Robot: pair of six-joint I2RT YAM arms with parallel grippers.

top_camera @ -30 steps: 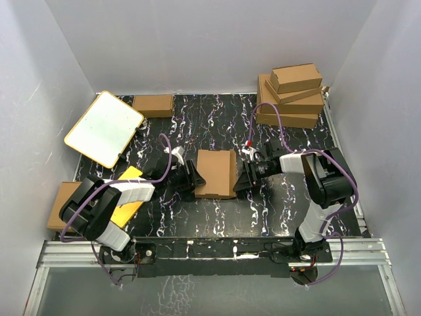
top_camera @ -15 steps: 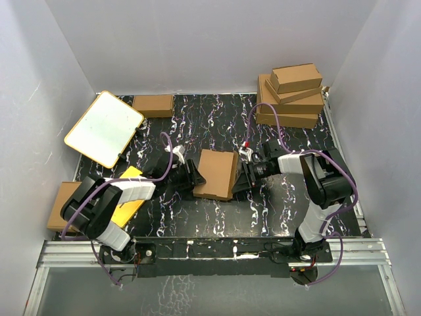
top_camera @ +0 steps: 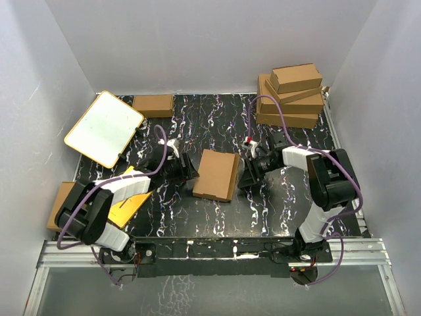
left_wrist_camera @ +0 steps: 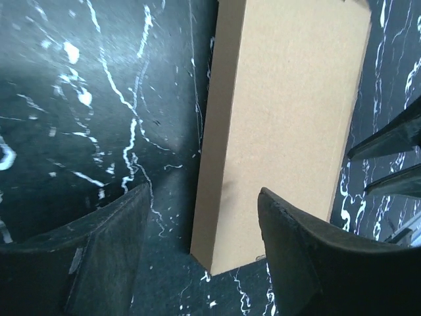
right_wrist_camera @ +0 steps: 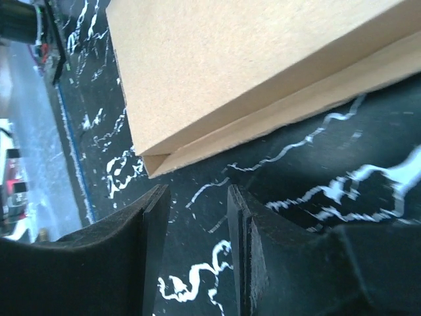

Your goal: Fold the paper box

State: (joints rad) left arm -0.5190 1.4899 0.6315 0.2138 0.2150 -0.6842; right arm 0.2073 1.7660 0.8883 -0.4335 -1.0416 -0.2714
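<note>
The paper box [top_camera: 217,174] is a thin brown cardboard mailer, closed, lying flat and slightly askew mid-table. My left gripper [top_camera: 189,168] stands open just off its left edge. In the left wrist view the box [left_wrist_camera: 289,118] has its near corner between the spread fingers [left_wrist_camera: 105,257], which do not touch it. My right gripper [top_camera: 245,176] is at the box's right edge. In the right wrist view it [right_wrist_camera: 196,192] is open by a narrow gap over bare table. The box corner [right_wrist_camera: 250,59] lies just ahead of its tips.
A stack of folded brown boxes [top_camera: 293,95] sits at the back right, and one more box [top_camera: 152,105] at the back. A white board with an orange rim [top_camera: 104,128] leans at the left. A yellow card [top_camera: 128,197] and brown cardboard [top_camera: 60,204] lie under the left arm.
Both grippers have come off the box's sides. The left one drew back to the left and opened wider. The box now lies turned a little clockwise.
</note>
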